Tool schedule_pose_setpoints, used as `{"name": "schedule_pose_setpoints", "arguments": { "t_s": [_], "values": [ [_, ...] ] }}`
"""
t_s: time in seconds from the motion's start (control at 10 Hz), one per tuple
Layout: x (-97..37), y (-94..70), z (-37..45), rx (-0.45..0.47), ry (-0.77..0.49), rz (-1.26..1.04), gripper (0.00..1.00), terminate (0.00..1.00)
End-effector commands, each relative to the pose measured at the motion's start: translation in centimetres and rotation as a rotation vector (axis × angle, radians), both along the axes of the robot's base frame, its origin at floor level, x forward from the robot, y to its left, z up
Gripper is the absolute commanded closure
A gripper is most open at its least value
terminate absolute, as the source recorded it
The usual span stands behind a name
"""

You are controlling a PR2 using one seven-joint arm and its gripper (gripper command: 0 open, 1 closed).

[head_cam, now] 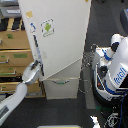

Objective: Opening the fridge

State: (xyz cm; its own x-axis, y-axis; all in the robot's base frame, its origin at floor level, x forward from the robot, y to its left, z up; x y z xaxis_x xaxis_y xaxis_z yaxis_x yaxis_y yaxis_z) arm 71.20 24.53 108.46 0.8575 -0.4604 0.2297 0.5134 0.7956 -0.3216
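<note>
Exterior view: the pincer (38, 66) is at the fridge (60, 35) door's handle; its opening is unreadable.

Lab kitchen: fridge (57, 35), cabinet (12, 55).

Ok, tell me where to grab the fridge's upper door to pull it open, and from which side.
Grip the fridge door by its long vertical handle at the exterior view's left, low down, where the gripper already sits. Come in from that side with the jaws across the handle. The door looks swung slightly out above the lower drawer, so the handle's edge seems the free one. The handle is visible.
</note>
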Motion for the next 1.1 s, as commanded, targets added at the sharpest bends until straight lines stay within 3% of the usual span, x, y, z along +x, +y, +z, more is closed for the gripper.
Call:
{"name": "schedule_pose_setpoints", "arguments": {
  "t_s": [0.1, 0.2, 0.3, 0.4, 0.5, 0.6, 0.9, 1.1],
  "values": [
    [-68.3, -4.8, 41.8, -0.184, -0.571, -0.756, 1.00, 0.00],
    [-63.8, -2.7, 40.4, -0.187, -0.602, -0.698, 1.00, 0.00],
    [-52.3, 1.2, 36.3, -0.107, -0.530, -0.512, 1.00, 0.00],
    [-32.6, 6.2, 23.7, 0.040, -0.337, -0.285, 0.00, 0.00],
    [-26.5, 6.5, 18.1, 0.066, -0.258, -0.250, 0.00, 0.00],
    [-14.5, 5.0, 5.7, 0.133, -0.123, -0.217, 0.00, 0.00],
    [1.5, 2.4, -12.2, 0.225, 0.091, -0.107, 0.00, 0.00],
    [6.1, -4.2, -15.2, 0.227, 0.127, -0.100, 0.00, 0.00]
  ]
}}
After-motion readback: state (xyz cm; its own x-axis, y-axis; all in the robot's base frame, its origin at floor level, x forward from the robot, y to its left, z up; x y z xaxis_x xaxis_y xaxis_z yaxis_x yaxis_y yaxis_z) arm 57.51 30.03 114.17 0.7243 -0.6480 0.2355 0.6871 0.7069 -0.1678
